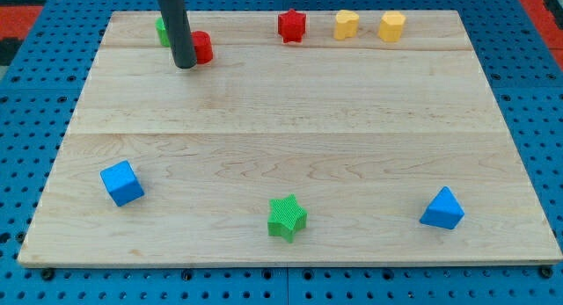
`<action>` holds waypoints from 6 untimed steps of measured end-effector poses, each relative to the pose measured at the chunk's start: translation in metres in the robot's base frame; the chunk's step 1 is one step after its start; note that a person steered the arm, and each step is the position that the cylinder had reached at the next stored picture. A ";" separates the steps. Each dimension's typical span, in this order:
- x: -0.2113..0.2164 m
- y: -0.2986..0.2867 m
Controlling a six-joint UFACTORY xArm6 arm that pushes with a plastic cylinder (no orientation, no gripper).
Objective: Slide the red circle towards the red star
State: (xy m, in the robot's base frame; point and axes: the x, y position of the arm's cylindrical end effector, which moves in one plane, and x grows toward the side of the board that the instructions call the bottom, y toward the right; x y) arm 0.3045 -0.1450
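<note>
1. The wooden board [290, 138] fills most of the view, lying on a blue pegboard surface [35, 120].
2. The arm's dark rod comes down from the view's top left; its tip [185, 66] rests on the board just to the view's left of the red circle [202, 47], touching or nearly touching it. The arm carries no pincer, so there is no open or closed state to tell.
3. The blue cube [121, 183] sits near the view's bottom left.
4. The blue triangle [442, 209] sits near the bottom right.
5. The green star [287, 217] lies at the bottom centre.
6. The red star [291, 25] stands at the top edge, well apart to the right of the red circle.
7. Further right are a yellow heart [347, 25] and a yellow hexagon-like block [392, 26].
8. A green block [162, 30] shows partly behind the rod; its shape is hidden.
</note>
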 end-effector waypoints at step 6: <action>-0.043 0.047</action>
